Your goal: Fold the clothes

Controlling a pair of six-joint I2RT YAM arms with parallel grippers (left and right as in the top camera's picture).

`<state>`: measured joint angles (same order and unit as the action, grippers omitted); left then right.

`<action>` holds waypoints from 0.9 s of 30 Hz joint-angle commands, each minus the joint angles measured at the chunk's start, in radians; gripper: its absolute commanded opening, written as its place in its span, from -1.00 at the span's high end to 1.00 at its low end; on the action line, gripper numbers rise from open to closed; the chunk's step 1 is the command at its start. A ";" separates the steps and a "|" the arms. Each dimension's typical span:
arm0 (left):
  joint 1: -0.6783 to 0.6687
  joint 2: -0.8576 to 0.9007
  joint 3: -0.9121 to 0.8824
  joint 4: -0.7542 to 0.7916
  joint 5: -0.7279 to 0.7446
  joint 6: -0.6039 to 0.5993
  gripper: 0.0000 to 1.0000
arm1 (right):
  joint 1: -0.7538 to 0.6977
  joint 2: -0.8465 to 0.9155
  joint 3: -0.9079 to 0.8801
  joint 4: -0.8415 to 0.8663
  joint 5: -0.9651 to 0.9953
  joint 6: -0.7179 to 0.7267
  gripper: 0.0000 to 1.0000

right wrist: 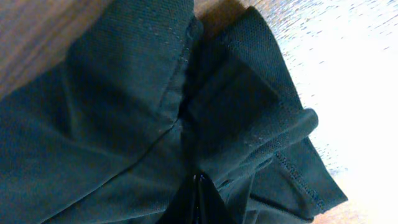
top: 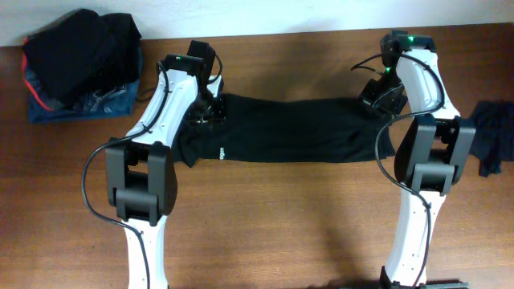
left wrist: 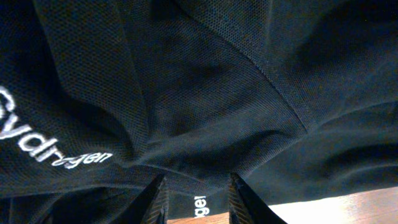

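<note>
The clothes [top: 289, 128] are a black T-shirt, spread as a long band across the middle of the table, with a small white logo [top: 218, 150] near its left end. My left gripper [top: 210, 111] is down on that left end. In the left wrist view its fingers [left wrist: 158, 200] stand apart with lettered black fabric [left wrist: 205, 93] lying between and beyond them, so the left gripper [left wrist: 198, 180] is open. My right gripper [top: 376, 103] sits at the shirt's right end. Close up, the right gripper [right wrist: 199, 179] is shut, pinching a bunched fold by the hem [right wrist: 298, 174].
A heap of dark garments [top: 80, 60] lies on blue cloth at the back left corner. Another dark garment [top: 491, 132] hangs at the right edge. Bare wooden table [top: 281, 217] stretches in front of the shirt.
</note>
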<state>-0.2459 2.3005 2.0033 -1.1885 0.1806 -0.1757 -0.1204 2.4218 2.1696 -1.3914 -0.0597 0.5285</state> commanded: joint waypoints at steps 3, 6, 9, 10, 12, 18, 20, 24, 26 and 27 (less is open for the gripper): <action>-0.003 0.013 0.009 -0.001 0.014 0.006 0.37 | -0.006 -0.060 0.048 -0.009 0.021 0.015 0.92; -0.003 0.013 0.009 -0.001 0.014 0.006 0.36 | -0.006 -0.060 0.099 -0.053 0.057 0.016 0.92; -0.003 0.013 0.009 0.000 0.014 0.006 0.36 | -0.006 -0.060 0.138 -0.101 0.094 0.016 0.92; -0.003 0.013 0.009 0.000 0.014 0.006 0.36 | -0.006 -0.060 0.143 -0.110 0.099 0.016 0.92; -0.003 0.013 0.009 0.002 0.014 0.006 0.36 | -0.006 -0.060 0.144 -0.128 0.099 0.016 0.92; -0.003 0.013 0.009 0.002 0.014 0.006 0.36 | -0.006 -0.060 0.144 -0.152 0.099 0.016 0.92; -0.003 0.013 0.009 0.002 0.014 0.006 0.36 | -0.006 -0.059 0.143 -0.163 0.099 0.016 0.92; -0.003 0.013 0.009 0.002 0.014 0.006 0.37 | -0.006 -0.059 0.134 -0.170 0.099 0.014 0.92; -0.003 0.013 0.009 0.002 0.014 0.006 0.36 | -0.006 -0.059 0.129 -0.177 0.099 0.015 0.92; -0.003 0.013 0.009 0.002 0.014 0.006 0.36 | -0.006 -0.059 0.126 -0.180 0.100 0.015 0.92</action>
<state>-0.2459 2.3005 2.0033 -1.1881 0.1806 -0.1757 -0.1204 2.4039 2.2898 -1.5627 0.0082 0.5388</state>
